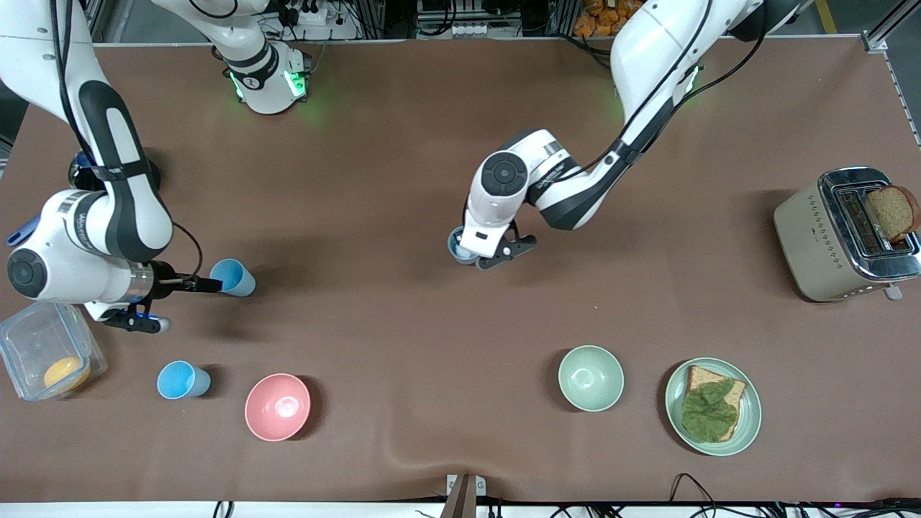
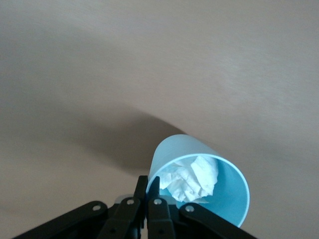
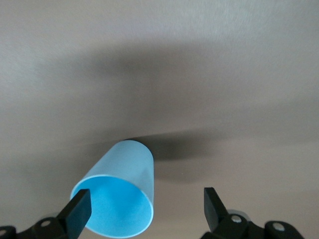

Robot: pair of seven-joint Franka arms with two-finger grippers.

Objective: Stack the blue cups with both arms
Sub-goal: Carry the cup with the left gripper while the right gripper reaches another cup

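A sky-blue cup (image 1: 235, 278) stands toward the right arm's end of the table. My right gripper (image 1: 207, 285) is open right beside it. In the right wrist view the cup (image 3: 119, 199) sits against one finger, partly inside the open gripper (image 3: 144, 211). My left gripper (image 2: 153, 186) is shut on the rim of a duller blue cup (image 2: 214, 199) with crumpled white paper (image 2: 192, 178) inside, and holds it tilted. In the front view this cup (image 1: 455, 250) peeks out under the left hand over the table's middle. Another sky-blue cup (image 1: 183, 380) stands nearer the camera.
A pink bowl (image 1: 278, 406) sits beside the loose cup. A green bowl (image 1: 591, 378) and a green plate (image 1: 748, 414) with bread and lettuce lie nearer the camera. A toaster (image 1: 813, 237) stands at the left arm's end. A clear container (image 1: 29, 338) holds something yellow.
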